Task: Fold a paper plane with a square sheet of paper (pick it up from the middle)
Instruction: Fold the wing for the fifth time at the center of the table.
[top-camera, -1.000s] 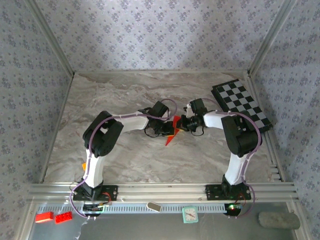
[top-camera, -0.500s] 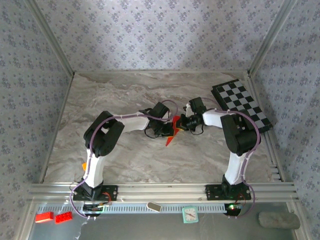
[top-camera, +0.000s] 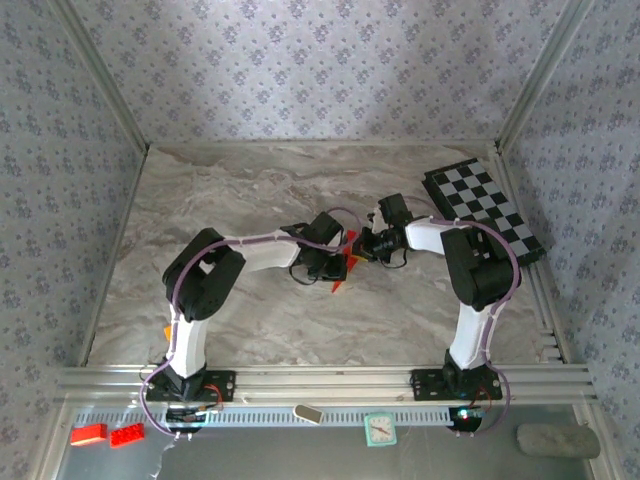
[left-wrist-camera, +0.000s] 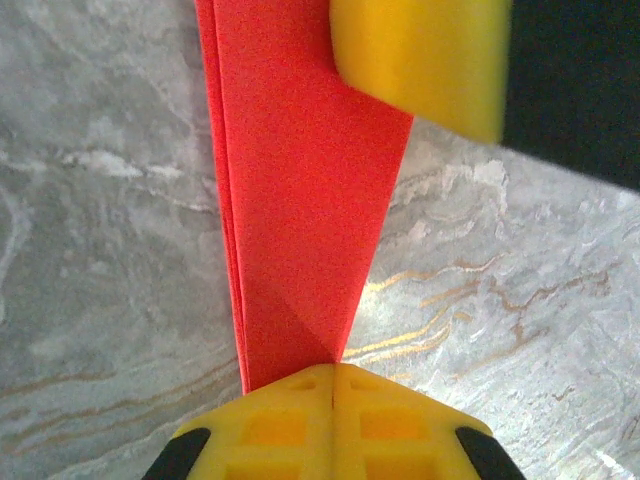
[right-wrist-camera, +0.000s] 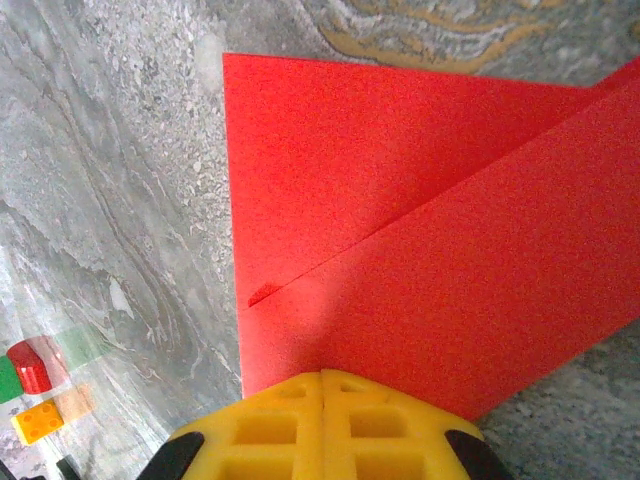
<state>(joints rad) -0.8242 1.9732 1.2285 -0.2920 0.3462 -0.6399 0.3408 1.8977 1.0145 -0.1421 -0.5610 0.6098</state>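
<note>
The square sheet of paper, bright red and already folded into a pointed wedge, sits near the middle of the marble-patterned table, between the two grippers, with its narrow tip pointing toward the near edge in the top view. From the left wrist the paper is a long strip that narrows toward the camera, several stacked layers showing along its left edge. From the right wrist it is a broad red face crossed by a diagonal fold edge, one flap lying over another. Whether any part of it touches the tabletop cannot be told. The left gripper has its yellow pads pressed together on the narrow end of the paper, pushing down on it as they slide along. At the top of that same view a further yellow fingertip lies over the wider end of the paper. The right gripper also has its yellow pads closed tight, pressing down on the red face. In the top view the two arms bend inward from either side, so the left gripper and the right gripper meet just beside each other at the paper. A black-and-white checkered board lies at the far right of the table, well apart from the paper. Two small red bricks rest on the grey ledge in front of the left arm's base. Floral patterned walls enclose the table on three sides.
</note>
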